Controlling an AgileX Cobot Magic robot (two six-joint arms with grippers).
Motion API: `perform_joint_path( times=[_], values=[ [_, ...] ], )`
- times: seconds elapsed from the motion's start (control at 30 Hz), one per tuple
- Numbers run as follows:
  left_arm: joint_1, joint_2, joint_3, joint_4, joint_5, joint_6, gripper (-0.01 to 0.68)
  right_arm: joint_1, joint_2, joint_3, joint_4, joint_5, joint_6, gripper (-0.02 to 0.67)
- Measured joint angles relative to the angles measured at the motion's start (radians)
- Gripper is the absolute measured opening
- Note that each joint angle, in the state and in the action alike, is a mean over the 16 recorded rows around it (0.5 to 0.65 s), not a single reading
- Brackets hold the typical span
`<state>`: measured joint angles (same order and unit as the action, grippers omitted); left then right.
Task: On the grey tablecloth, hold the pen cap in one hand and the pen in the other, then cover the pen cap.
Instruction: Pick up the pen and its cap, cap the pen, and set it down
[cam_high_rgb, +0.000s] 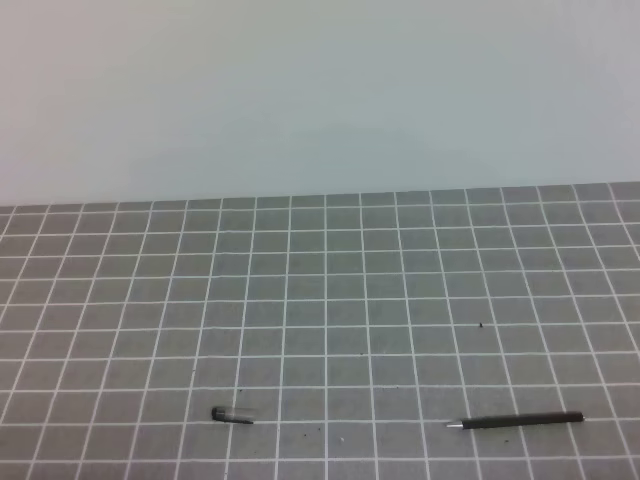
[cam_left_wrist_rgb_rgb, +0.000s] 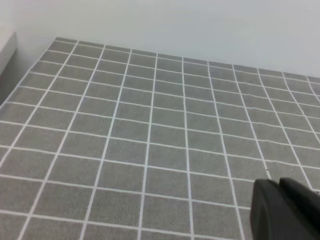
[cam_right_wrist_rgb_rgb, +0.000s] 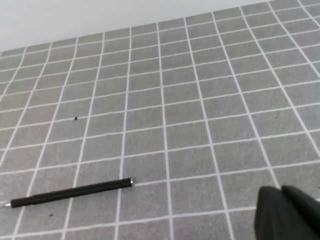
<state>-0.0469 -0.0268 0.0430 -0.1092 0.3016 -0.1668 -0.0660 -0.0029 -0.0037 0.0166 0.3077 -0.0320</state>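
The grey tablecloth (cam_high_rgb: 330, 300) covers the table. The pen cap (cam_high_rgb: 233, 414) lies flat on it at the front left, its dark end to the left. The pen (cam_high_rgb: 520, 421) lies flat at the front right, its silver tip pointing left toward the cap. The pen also shows in the right wrist view (cam_right_wrist_rgb_rgb: 70, 192), at lower left. Neither gripper shows in the exterior view. Only a black piece of the left gripper (cam_left_wrist_rgb_rgb: 285, 212) and of the right gripper (cam_right_wrist_rgb_rgb: 287, 215) shows at the bottom right corner of each wrist view, both above the cloth and touching nothing. The cap is out of both wrist views.
A plain pale wall (cam_high_rgb: 320, 90) stands behind the cloth's far edge. A small dark speck (cam_high_rgb: 482, 324) lies on the cloth right of the middle. The cloth's left edge (cam_left_wrist_rgb_rgb: 30, 67) shows in the left wrist view.
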Motion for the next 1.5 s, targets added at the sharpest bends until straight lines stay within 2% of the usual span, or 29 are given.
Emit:
perform_joint_path(
  times=[0.53, 0.8, 0.93, 1.3, 1.5],
  values=[
    [0.000, 0.000, 0.000, -0.013, -0.002, 0.000, -0.003, 0.000, 0.000, 0.000, 0.003, 0.000, 0.012, 0.008],
    [0.000, 0.000, 0.000, -0.129, -0.004, 0.000, -0.003, 0.000, 0.000, 0.001, 0.087, -0.006, 0.056, 0.008],
    [0.000, 0.000, 0.000, -0.234, -0.005, -0.001, -0.003, 0.000, 0.000, 0.003, 0.197, -0.034, 0.086, 0.008],
    [0.000, 0.000, 0.000, -0.643, -0.007, -0.012, -0.003, 0.000, 0.000, 0.006, 0.687, -0.198, 0.112, 0.008],
    [0.000, 0.000, 0.000, -0.837, -0.007, -0.013, -0.003, 0.000, 0.000, 0.006, 0.835, -0.263, 0.108, 0.008]
  ],
)
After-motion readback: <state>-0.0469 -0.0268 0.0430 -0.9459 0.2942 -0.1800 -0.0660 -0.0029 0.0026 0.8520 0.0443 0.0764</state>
